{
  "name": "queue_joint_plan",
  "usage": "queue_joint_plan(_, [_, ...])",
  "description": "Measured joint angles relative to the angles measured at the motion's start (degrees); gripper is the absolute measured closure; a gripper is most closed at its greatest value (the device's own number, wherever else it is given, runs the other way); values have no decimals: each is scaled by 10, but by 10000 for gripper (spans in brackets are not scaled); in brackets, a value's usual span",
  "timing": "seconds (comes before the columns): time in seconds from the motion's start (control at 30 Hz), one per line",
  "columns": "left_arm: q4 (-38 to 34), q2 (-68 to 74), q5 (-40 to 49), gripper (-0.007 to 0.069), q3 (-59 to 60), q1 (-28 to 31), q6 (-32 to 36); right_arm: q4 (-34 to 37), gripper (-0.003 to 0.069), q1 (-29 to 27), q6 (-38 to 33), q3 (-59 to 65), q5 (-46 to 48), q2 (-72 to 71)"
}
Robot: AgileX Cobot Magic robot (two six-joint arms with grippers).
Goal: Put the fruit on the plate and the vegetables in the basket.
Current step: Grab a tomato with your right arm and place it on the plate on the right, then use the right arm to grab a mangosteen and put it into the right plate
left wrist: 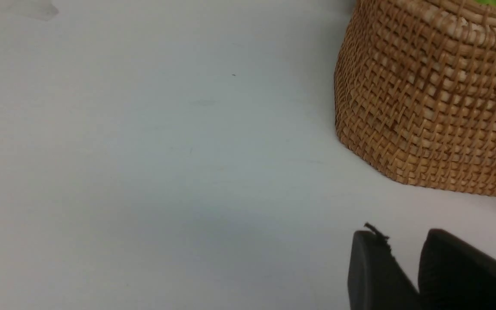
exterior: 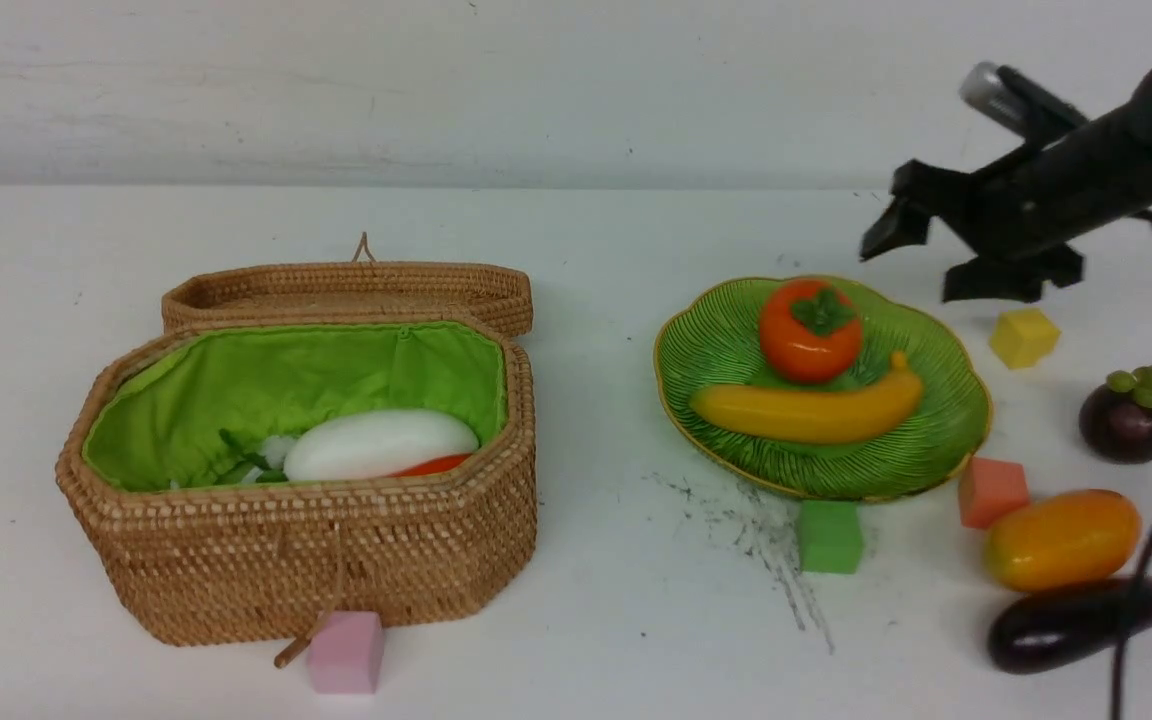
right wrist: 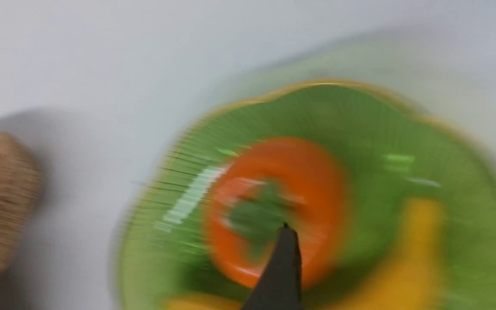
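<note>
The green plate (exterior: 716,340) holds the orange persimmon (exterior: 808,335) and the yellow banana (exterior: 806,412). My right gripper (exterior: 936,260) hovers open and empty above the plate's back right rim. Its wrist view is blurred and shows the persimmon (right wrist: 312,181), the banana (right wrist: 411,258) and the plate (right wrist: 403,129) below the gripper (right wrist: 401,258). The wicker basket (exterior: 336,540), lid open, holds the white radish (exterior: 381,443) and the carrot (exterior: 436,465). The mangosteen (exterior: 1128,420), mango (exterior: 1061,540) and eggplant (exterior: 1066,625) lie on the table at the right. My left gripper (left wrist: 403,241) is partly open and empty, low beside the basket (left wrist: 429,107).
Foam cubes stand about: yellow (exterior: 1023,337) behind the plate's right side, orange (exterior: 992,490) and green (exterior: 829,536) at its front rim, pink (exterior: 346,652) in front of the basket. A black cable (exterior: 1151,560) hangs across the eggplant. Black scuff marks lie in front of the plate.
</note>
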Motion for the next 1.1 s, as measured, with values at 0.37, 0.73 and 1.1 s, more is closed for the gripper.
queue_joint_plan(0.37, [0, 0, 0, 459, 0, 0, 0, -255, 8, -85, 154, 11, 173, -30])
queue_joint_plan(0.73, [0, 0, 0, 459, 0, 0, 0, -230, 14, -88, 162, 27, 89, 43])
queue_joint_plan(1.1, [0, 0, 0, 448, 0, 0, 0, -202, 104, -88, 162, 27, 56, 89])
